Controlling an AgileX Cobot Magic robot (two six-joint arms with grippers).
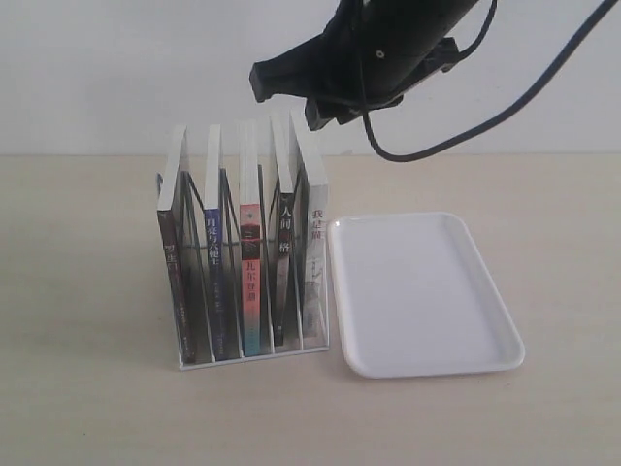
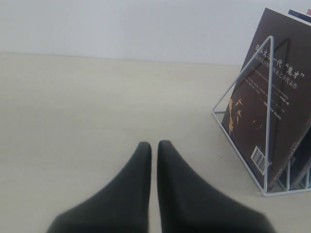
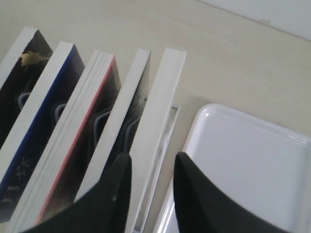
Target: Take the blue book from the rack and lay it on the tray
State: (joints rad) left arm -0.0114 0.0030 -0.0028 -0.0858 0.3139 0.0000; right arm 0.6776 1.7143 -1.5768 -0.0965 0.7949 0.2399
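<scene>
The rack [image 1: 254, 357] holds several upright books. The blue book [image 1: 215, 262] stands second from the left, its dark blue spine facing me; in the right wrist view its blue-edged cover [image 3: 23, 150] shows beside its page block. The white tray [image 1: 417, 291] lies flat and bare just right of the rack, also seen as the tray [image 3: 252, 160]. My right gripper [image 1: 286, 97] hovers above the rack's right end; the right gripper [image 3: 152, 160] is open, its fingers either side of the top edge of the rightmost white book [image 3: 160, 107], holding nothing. My left gripper [image 2: 154, 144] is shut and empty over bare table.
Left of the blue book is a dark-covered book [image 2: 272, 87] behind the rack's wire end [image 2: 268, 121]. Right of it stand a red-and-teal-spined book [image 1: 251, 282], a black-spined book [image 1: 283, 262] and the white one [image 1: 315, 252]. A black cable [image 1: 524, 97] hangs from the right arm.
</scene>
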